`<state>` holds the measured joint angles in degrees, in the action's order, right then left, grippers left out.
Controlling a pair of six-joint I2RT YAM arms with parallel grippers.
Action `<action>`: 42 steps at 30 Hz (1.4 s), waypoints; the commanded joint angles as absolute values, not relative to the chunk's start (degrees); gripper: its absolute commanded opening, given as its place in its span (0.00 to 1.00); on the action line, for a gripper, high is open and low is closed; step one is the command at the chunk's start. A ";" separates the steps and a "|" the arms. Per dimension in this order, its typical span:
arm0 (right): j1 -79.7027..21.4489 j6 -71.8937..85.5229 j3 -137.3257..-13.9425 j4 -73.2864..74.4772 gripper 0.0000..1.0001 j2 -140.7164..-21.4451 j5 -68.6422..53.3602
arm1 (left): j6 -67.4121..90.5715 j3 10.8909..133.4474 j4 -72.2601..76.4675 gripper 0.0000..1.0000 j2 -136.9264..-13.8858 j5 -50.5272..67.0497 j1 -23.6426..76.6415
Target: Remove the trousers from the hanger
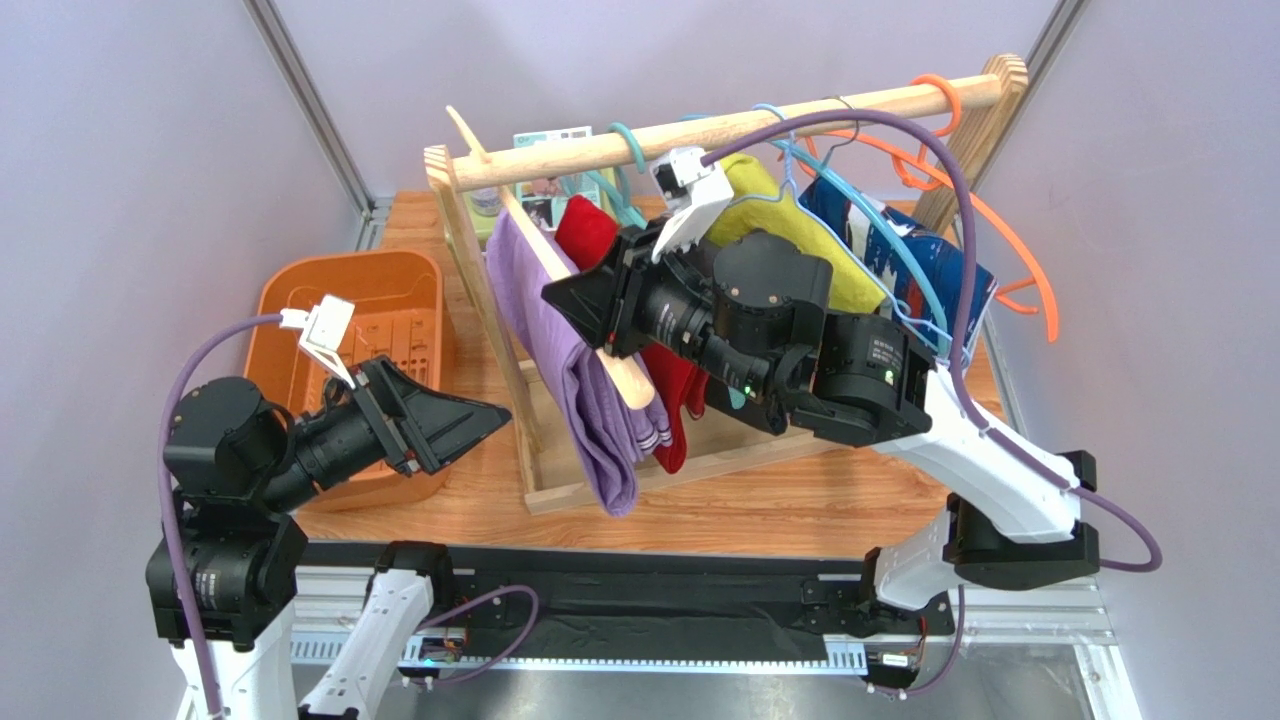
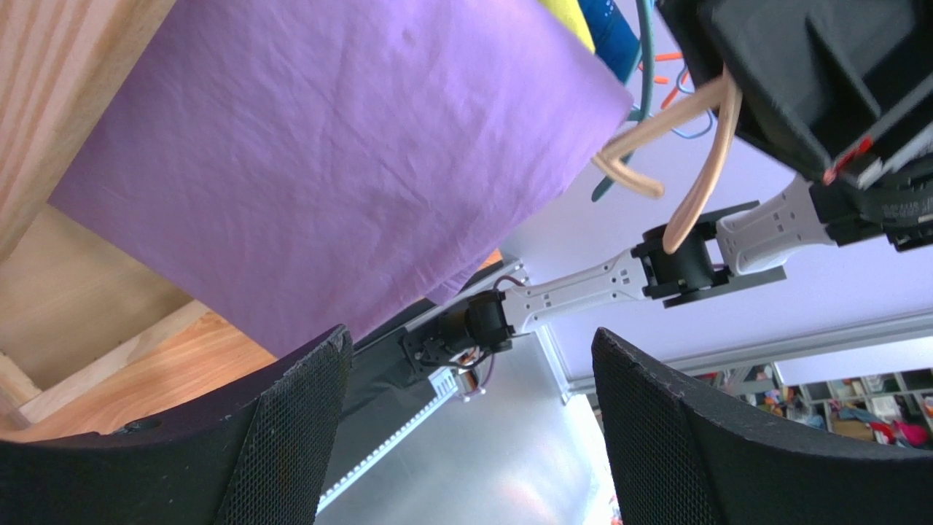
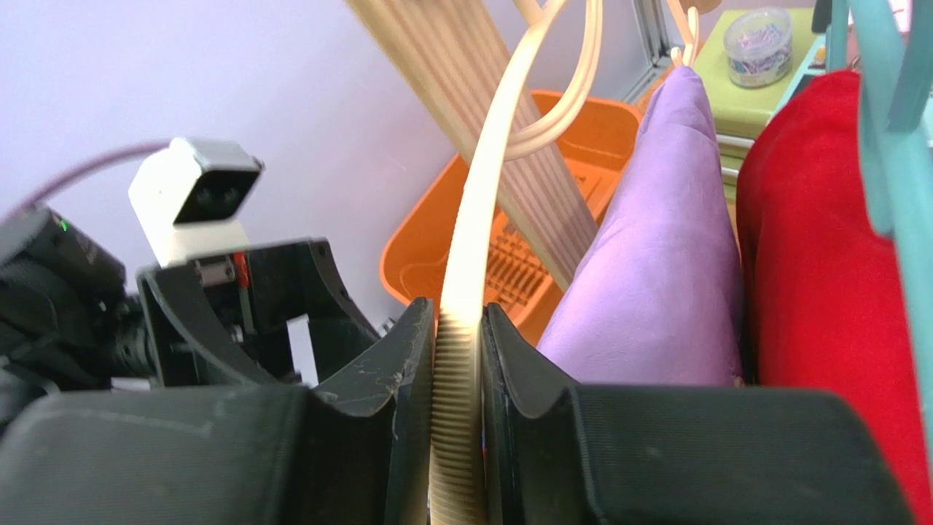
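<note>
Toward the far edge of the tabletop (image 1: 842, 503), near its middle, a wooden rack (image 1: 549, 492) with garments in a row under the rail (image 1: 541, 156). At the left end of that row, the trousers (image 1: 564, 353), draped in one long lavender fold over the hanger (image 1: 639, 387) and hanging down toward the base of the rack. Clamped on the flat cream arm of the hanger with the right gripper (image 3: 458, 328): jaws narrow, both pads pressed on that arm, with only the arm between them. Just beside the trousers on their right, a red garment (image 3: 832, 273) on a teal hanger (image 3: 887, 142); further right, a yellow garment (image 1: 766, 195). Near the left edge of the tabletop, the left gripper (image 1: 481, 420), spread wide and holding nothing, pointed at the trousers and apart from the cloth. In its own camera, two black fingers (image 2: 296, 438) at the bottom, the purple cloth above them. At the left side of the tabletop, an orange basket (image 1: 353, 293). Not possible to tell whether the hook of the hanger rests on the rail.
</note>
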<state>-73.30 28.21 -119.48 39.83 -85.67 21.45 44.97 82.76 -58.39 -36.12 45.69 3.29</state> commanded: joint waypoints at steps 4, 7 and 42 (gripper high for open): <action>-67.50 34.80 -129.28 32.25 0.00 -89.64 21.54 | 46.41 83.23 -56.34 0.85 -35.59 48.25 3.08; -67.06 34.46 -131.13 32.08 0.00 -91.23 20.04 | 46.32 83.93 -56.08 0.85 -36.21 48.95 3.08; -67.24 44.74 -97.48 33.92 0.00 -67.78 10.20 | 39.81 94.92 -59.59 0.74 -46.05 57.39 3.08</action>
